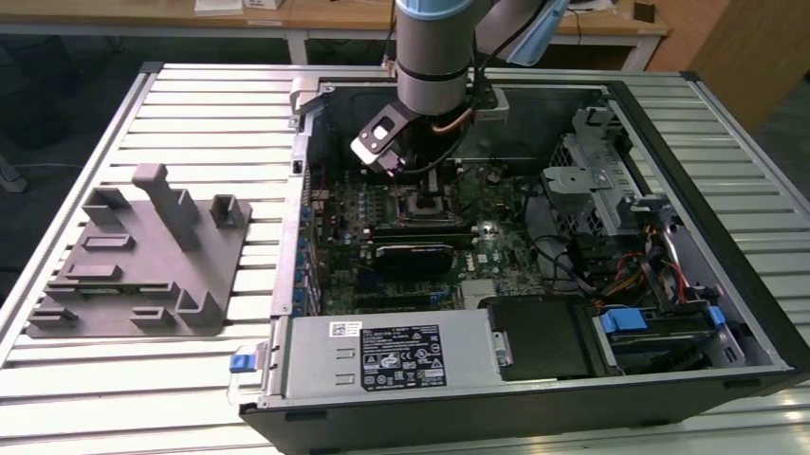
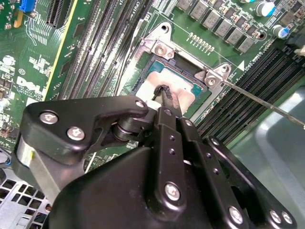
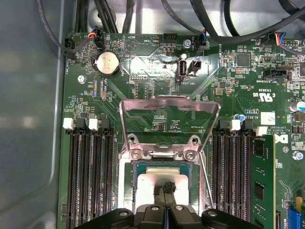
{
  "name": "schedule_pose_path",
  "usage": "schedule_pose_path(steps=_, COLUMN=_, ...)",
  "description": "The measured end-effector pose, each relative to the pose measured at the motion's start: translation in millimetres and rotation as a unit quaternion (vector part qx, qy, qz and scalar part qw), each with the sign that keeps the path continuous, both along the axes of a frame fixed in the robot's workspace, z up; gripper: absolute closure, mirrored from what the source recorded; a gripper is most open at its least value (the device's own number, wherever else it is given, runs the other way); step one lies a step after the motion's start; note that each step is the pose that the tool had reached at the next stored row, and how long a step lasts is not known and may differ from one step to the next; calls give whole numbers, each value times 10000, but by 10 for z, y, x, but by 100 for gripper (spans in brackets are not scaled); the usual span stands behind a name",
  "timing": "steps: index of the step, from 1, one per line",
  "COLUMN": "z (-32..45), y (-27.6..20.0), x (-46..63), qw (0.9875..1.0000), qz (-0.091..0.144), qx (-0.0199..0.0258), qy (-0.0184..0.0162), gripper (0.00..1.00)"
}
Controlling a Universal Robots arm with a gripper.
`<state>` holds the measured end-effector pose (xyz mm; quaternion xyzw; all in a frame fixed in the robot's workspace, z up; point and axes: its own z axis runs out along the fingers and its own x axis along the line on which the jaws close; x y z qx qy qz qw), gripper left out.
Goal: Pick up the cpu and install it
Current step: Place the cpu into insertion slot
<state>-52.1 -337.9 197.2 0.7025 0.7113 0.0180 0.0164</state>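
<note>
While cpu (image 3: pixel 147 188) sits in mobo socket (image 3: pixel 127 181), load plate (image 3: pixel 169 101) up, tool (image 3: pixel 167 187) is clenched empty, tips touching cpu top.

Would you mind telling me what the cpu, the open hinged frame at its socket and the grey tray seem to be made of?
The cpu: metal top plate, silvery, catching glare. The hinged frame: likely bare stamped steel, shiny and mirror-like. The grey tray: probably plastic, matte and evenly dull, with no glints.
</note>
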Motion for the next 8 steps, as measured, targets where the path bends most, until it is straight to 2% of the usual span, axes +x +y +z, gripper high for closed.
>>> schedule_pose_path(steps=4, z=13, y=3, x=2, qw=10000, qz=0, qx=10, qy=-6, gripper=89)
schedule_pose_path(steps=8, z=78, y=0, x=0, qw=10000, qz=0, qx=3, qy=-1, gripper=89)
